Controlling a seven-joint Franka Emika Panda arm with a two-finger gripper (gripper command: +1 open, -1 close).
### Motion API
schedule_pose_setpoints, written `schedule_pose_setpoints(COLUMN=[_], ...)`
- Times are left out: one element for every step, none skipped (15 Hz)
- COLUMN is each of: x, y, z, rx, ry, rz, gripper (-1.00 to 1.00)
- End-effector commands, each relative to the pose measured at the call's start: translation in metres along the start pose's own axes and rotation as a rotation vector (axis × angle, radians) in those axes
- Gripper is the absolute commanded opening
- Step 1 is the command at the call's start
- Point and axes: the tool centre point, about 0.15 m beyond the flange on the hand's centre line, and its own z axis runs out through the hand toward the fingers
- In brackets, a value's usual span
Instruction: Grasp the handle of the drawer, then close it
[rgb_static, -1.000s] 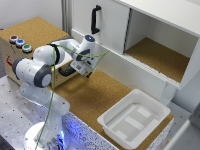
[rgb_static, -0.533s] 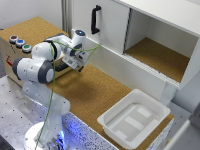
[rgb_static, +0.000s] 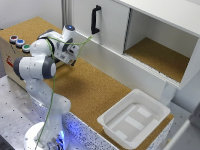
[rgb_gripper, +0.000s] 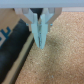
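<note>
My gripper (rgb_static: 70, 56) hangs over the cork surface, close to the pale wooden drawer box (rgb_static: 11, 54) at the exterior view's left. In the wrist view its fingers (rgb_gripper: 41, 31) are pressed together with nothing between them. A thick black bar (rgb_gripper: 14, 50), which looks like the handle, lies just beside the fingers and apart from them. A pale wooden panel (rgb_gripper: 9, 19) shows behind it. In the exterior view the arm hides the handle.
Coloured buttons (rgb_static: 19, 42) sit on top of the wooden box. A large white cabinet (rgb_static: 150, 30) with an upright black door pull (rgb_static: 95, 19) stands behind. A white plastic tub (rgb_static: 134, 120) sits on the cork surface (rgb_static: 95, 90) at the exterior view's right.
My gripper has moved toward the exterior view's left and a little back, closer to the wooden box. Its fingers stay shut.
</note>
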Motion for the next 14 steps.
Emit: schedule_pose_setpoints(x=[0.0,-0.005,-0.009,-0.012,-0.014,-0.014,-0.014,-0.014,-0.014,-0.014,-0.014,-0.014,-0.014,-0.014], y=[0.013,0.011,0.007,0.004,0.002,0.002,0.003,0.003,0.003,0.003,0.003,0.003,0.003,0.003], z=[-0.042,-0.056,-0.07,-0.078,-0.084,-0.09,-0.09,-0.09,-0.09,-0.09,-0.09,-0.09,-0.09,-0.09], rx=[-0.104,-0.1,-0.101,-0.102,-0.106,-0.112,-0.115,-0.115,-0.115,-0.115,-0.115,-0.115,-0.115,-0.115], ry=[-0.004,0.019,0.037,0.051,0.058,0.064,0.064,0.064,0.064,0.064,0.064,0.064,0.064,0.064], rz=[0.084,0.092,0.09,0.087,0.084,0.083,0.083,0.083,0.083,0.083,0.083,0.083,0.083,0.083], gripper=[1.0,1.0,1.0,1.0,1.0,1.0,1.0,1.0,1.0,1.0,1.0,1.0,1.0,1.0])
